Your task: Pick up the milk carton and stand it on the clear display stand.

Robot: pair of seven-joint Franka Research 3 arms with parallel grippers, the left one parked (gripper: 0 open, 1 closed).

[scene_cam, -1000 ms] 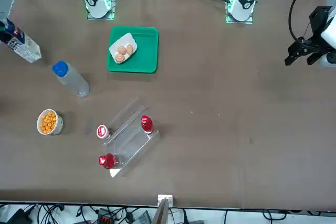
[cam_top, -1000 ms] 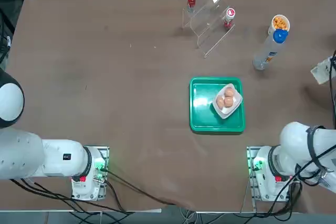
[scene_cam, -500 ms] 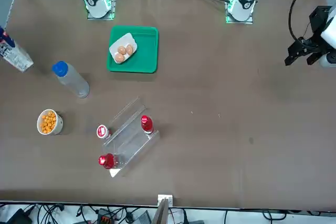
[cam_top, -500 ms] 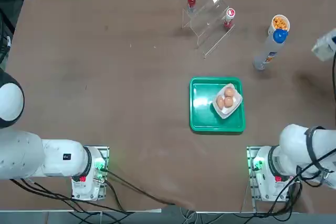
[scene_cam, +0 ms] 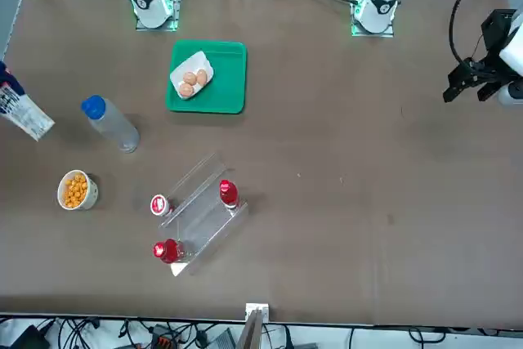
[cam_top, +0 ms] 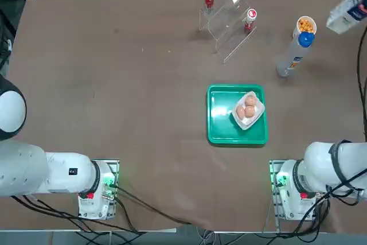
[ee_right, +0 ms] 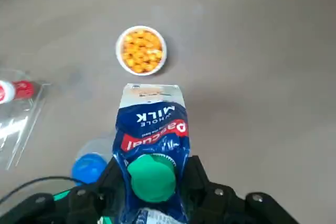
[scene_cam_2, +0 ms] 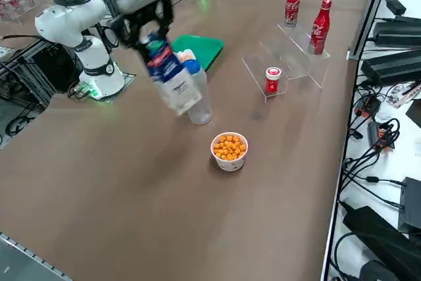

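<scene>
Fingers of the right gripper (ee_right: pixel 156 190) closed on the milk carton (ee_right: pixel 152 129), which is held aloft near the blue-capped bottle (scene_cam_2: pixel 199 93). Carry phase, apparently; the carton is still well away from the clear display stand (scene_cam_2: pixel 289 57).

Overhead and facing cameras share the tabletop (cam_top: pixel 143 113) (scene_cam: pixel 327 202), a raised one looks diagonally from the right, and the wrist one looks closely over its fingers.
</scene>
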